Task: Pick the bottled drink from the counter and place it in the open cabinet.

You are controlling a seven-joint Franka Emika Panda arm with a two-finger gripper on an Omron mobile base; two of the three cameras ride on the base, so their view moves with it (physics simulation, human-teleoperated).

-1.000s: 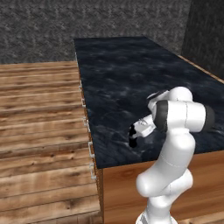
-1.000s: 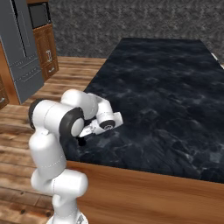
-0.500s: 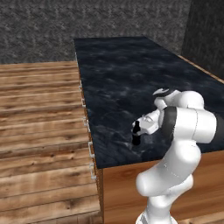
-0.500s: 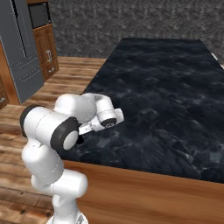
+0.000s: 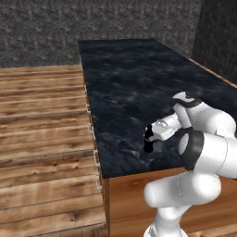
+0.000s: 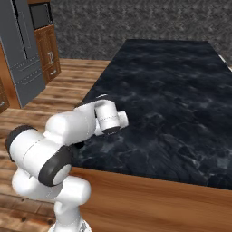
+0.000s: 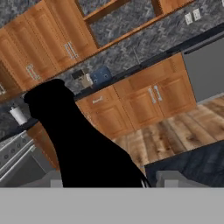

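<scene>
The gripper (image 5: pixel 149 138) sits right at the bottled drink (image 5: pixel 148 140), which is held up near the near-left corner of the counter (image 5: pixel 125 88), close to its front edge; the fingers grip the dark bottle, light grey tips against black. In the hand view the bottle (image 7: pixel 78 140) rises as a large black shape between the tips, its cap toward the upper left. The task looks to be at the carrying stage: the bottle is held in the gripper, off the stone, so carrying it on and setting it in the open cabinet remain. Counted: one bottle, one counter, one arm; beyond, a run of brown wall cabinets (image 7: pixel 48 43) with an open shelf.
</scene>
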